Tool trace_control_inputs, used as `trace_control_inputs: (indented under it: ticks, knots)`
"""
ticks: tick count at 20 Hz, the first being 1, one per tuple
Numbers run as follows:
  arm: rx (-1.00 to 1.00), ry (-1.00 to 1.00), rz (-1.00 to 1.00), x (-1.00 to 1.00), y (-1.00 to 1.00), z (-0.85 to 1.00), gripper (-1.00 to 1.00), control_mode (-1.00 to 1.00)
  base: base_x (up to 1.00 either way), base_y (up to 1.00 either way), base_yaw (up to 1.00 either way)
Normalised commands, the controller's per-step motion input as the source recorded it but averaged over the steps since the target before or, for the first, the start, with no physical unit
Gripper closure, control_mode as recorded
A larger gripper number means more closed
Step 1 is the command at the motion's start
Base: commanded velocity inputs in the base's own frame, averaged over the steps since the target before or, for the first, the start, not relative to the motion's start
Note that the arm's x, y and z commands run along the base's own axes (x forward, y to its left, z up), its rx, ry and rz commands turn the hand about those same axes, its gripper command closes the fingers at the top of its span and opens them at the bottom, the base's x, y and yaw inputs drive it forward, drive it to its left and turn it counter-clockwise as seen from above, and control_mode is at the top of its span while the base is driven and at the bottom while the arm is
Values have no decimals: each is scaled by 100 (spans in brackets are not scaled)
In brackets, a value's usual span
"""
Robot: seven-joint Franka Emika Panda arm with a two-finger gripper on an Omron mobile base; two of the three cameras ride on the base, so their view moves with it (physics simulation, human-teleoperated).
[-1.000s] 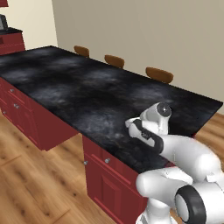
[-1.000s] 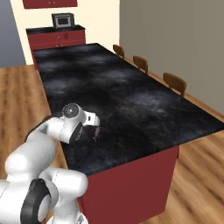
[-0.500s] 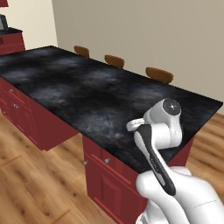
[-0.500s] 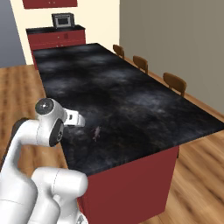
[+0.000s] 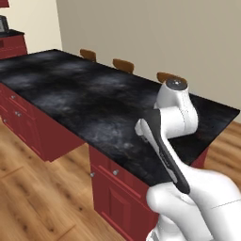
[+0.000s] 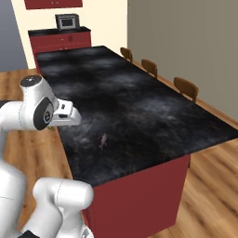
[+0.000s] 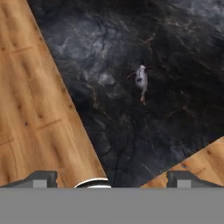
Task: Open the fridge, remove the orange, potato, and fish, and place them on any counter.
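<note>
Black marbled stone bench [image 6: 153,116] on a red cabinet base is taking up most of the scene, running long w/ wooden chairs [image 6: 186,87] along its far side. Its top is lying bare around the fish, so plenty of open room for setting more items down; near corner and both long edges are dropping straight to wood floor [image 7: 35,100], so anything placed close to the rim is risking a roll-off, judging by the layout.

White arm [image 6: 32,111] is hanging beside the bench's near long edge, off the stone and over the floor side, end effector [image 7: 111,177] w/ its tips standing wide apart and gripping nothing.

Tiny slender grey fish [image 7: 141,81] is lying flat on the stone, well inside the edge, apart from the tips; prob. released there, so that item looks done. In the right base view the fish [image 6: 102,141] is sitting near the bench's near end, inboard of the rim.

Orange, potato, fridge: can't tell from here.
</note>
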Motion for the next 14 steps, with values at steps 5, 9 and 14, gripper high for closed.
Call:
trace_control_inputs:
  ticks: [5, 9, 14]
  knots:
    - [0, 0, 0, 0, 0, 0, -100, 100, -58, 0, 72]
    - [0, 0, 0, 0, 0, 0, -100, 100, -3, 1, 100]
    - [0, 0, 0, 0, 0, 0, -100, 100, -12, 18, 95]
